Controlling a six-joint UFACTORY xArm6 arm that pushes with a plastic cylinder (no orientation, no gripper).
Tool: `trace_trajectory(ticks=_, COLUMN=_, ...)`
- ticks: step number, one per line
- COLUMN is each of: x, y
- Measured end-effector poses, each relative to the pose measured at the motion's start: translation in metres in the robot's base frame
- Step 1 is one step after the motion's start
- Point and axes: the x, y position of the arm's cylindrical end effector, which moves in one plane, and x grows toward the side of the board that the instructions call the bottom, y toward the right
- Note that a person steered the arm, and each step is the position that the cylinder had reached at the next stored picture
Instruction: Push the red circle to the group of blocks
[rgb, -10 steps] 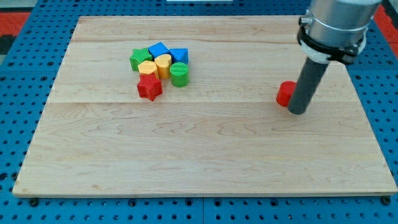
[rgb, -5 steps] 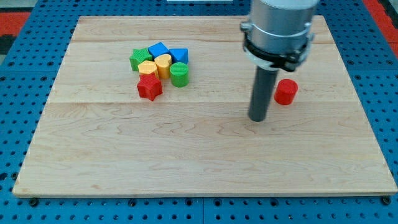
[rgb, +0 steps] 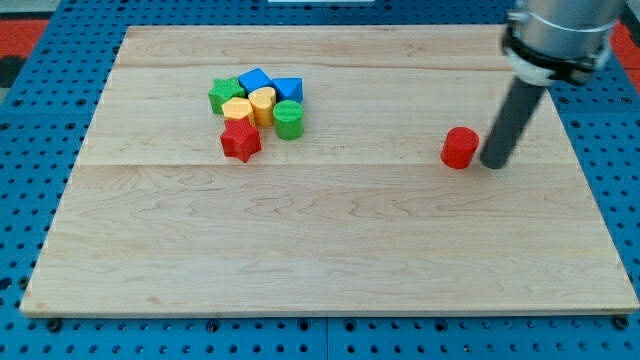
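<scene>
The red circle (rgb: 460, 147) stands alone on the wooden board's right half. My tip (rgb: 493, 164) rests on the board just to the right of it, close beside it. The group of blocks sits at the upper left: a green block (rgb: 225, 95), two blue blocks (rgb: 256, 81) (rgb: 288, 90), two yellow blocks (rgb: 238, 109) (rgb: 262, 103), a green cylinder (rgb: 288, 119) and a red star (rgb: 240, 140), all packed together.
The wooden board (rgb: 320, 260) lies on a blue pegboard surface (rgb: 30, 180). The arm's grey body (rgb: 560, 35) hangs over the board's upper right corner.
My tip swung from the left of the red circle to its right side. The red circle sits about where it was; the group has not moved.
</scene>
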Motion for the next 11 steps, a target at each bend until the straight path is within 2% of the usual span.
trace_trajectory(ticks=1, x=-0.002, y=-0.117)
trace_trajectory(ticks=2, x=0.002, y=-0.114)
trace_trajectory(ticks=3, x=0.003, y=0.005)
trace_trajectory(ticks=4, x=-0.024, y=0.064)
trace_trajectory(ticks=6, x=-0.026, y=-0.079)
trace_trajectory(ticks=7, x=-0.051, y=-0.039)
trace_trajectory(ticks=8, x=-0.054, y=-0.115)
trace_trajectory(ticks=9, x=-0.016, y=-0.182)
trace_trajectory(ticks=11, x=-0.005, y=-0.195)
